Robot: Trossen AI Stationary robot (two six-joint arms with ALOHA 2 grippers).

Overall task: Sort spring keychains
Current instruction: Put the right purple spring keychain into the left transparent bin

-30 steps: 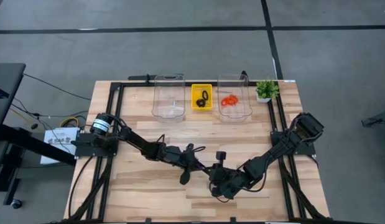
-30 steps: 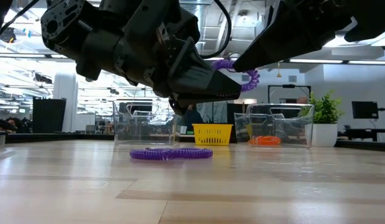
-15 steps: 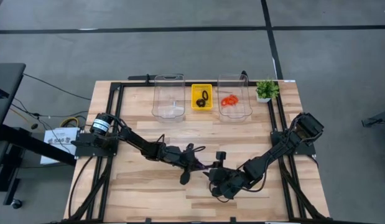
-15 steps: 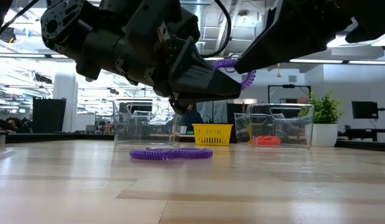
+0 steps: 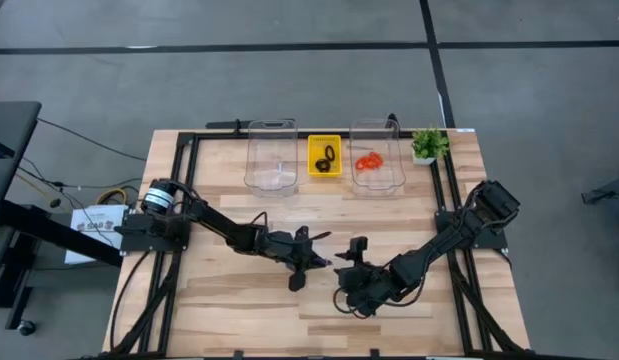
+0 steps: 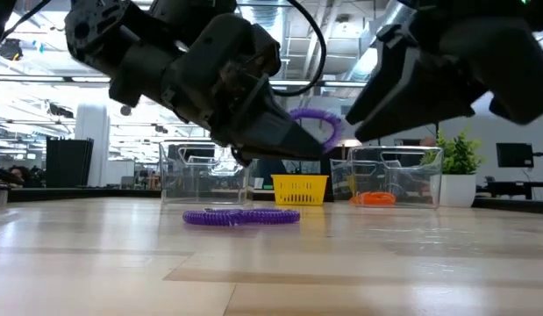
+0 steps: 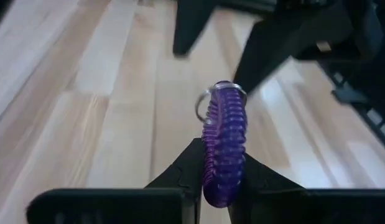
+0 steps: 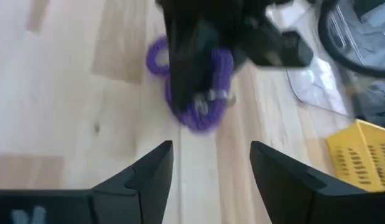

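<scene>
left gripper [image 7: 220, 177] clamped on purple spring keychain [image 7: 224, 146], raised mid-table | coil ribbed, glossy, metal ring at tip | right gripper [image 8: 211, 165] fingers spread, empty, just right | second purple keychain [image 6: 241, 217] flat on table [image 6: 271, 272]

Wood-plank counter [image 5: 229, 300] inside a black frame. Along the far edge sat two clear bins [image 5: 272, 155] [image 5: 377, 157], with a yellow tray [image 5: 325, 156] between them and a small potted plant [image 5: 427, 145] at the right corner. Purple spring keychains [image 6: 241, 216] lay flat on the planks mid-counter.
</scene>
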